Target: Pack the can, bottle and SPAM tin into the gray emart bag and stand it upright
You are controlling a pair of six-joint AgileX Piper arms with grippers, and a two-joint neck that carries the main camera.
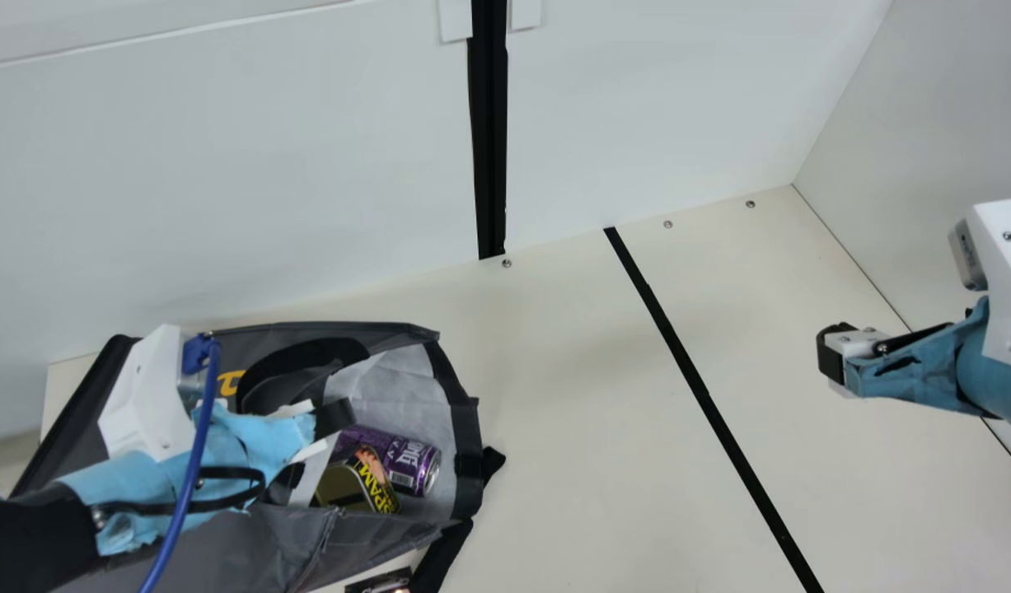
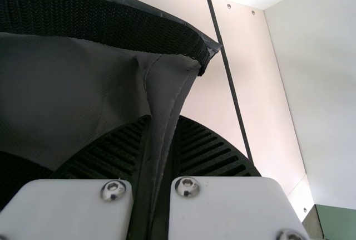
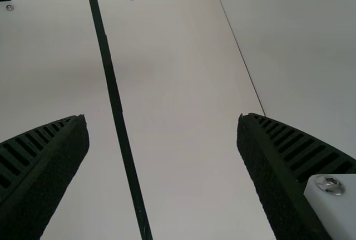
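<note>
The gray bag (image 1: 390, 527) lies at the left in the main view, its pale-lined mouth facing right. Inside the mouth rest the purple can (image 1: 414, 463) and, against it, the SPAM tin (image 1: 365, 486). My left gripper (image 1: 314, 445) is over the bag; in the left wrist view the left gripper (image 2: 163, 126) is shut on a fold of gray bag fabric (image 2: 167, 89), near a black strap (image 2: 111, 23). Off to the right in the main view, my right gripper (image 1: 831, 361) hangs over the table; in the right wrist view the right gripper (image 3: 163, 120) is open and holds nothing. I cannot make out the bottle.
A dark printed object (image 1: 380, 581) is partly cut off at the main view's bottom edge, beside the bag's strap (image 1: 447, 552). A black line (image 1: 695, 375) crosses the cream table (image 1: 571, 412). White walls (image 1: 225, 189) stand behind and at the right.
</note>
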